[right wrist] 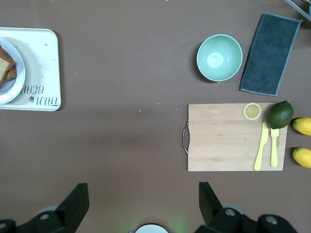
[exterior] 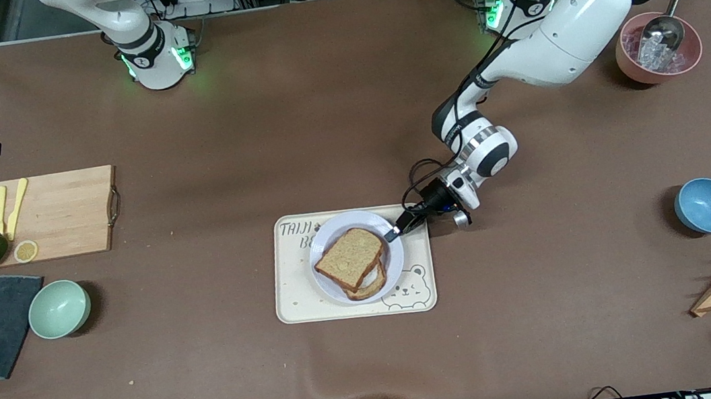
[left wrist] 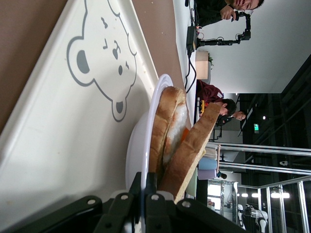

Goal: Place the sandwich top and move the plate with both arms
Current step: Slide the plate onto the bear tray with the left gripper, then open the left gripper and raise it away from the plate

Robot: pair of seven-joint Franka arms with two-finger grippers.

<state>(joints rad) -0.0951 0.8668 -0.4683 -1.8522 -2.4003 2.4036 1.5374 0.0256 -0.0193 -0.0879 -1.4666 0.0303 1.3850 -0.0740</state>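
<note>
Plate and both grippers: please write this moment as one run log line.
left gripper: shut on plate rim | sandwich top: placed | right gripper: open, waiting

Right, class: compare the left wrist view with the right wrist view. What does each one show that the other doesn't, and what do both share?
Left wrist only: the left pincer shut on the plate's rim, and the tray's bear drawing.

Right wrist only: the open right pincer, the cutting board, mint bowl and grey cloth.

Both: the plate, the sandwich top and the cream tray.
</note>
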